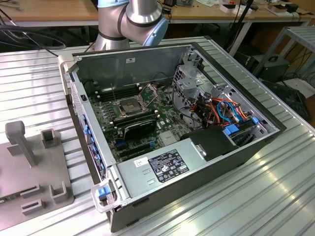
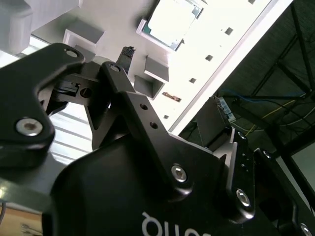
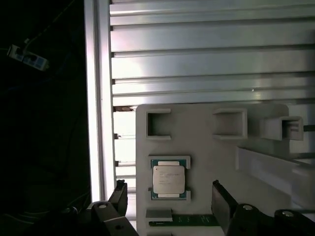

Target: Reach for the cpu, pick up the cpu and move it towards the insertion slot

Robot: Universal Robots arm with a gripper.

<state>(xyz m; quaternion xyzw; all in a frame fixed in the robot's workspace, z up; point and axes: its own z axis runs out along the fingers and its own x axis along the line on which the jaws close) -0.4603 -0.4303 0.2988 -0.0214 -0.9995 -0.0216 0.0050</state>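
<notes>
Three views, so in order. In the exterior view a dark grey open computer case lies on a ribbed aluminium surface. The insertion slot, a square silvery-framed socket with a dark centre, sits on the green board with its hinged frame tipped up. A pale grey moulded fixture plate lies on the exterior view's left of the case. The silver-grey arm rises behind it, and wooden benches strung with cables line the back of the room. In the first wrist view the cpu, a small thin silvery-tan square plate, lies flat in a shallow nest on that plate. So it's outside the case and well apart from the socket. The black jaws are spread wide, one on each side of it, and look clear of it, with nothing held. In the second wrist view the cpu shows beyond one dark fingertip, with a gap between them. My guess is it's light and stiff, with a slick lid and a delicate underside. I'd pinch it gently on the two edges the nest lips leave free.
</notes>
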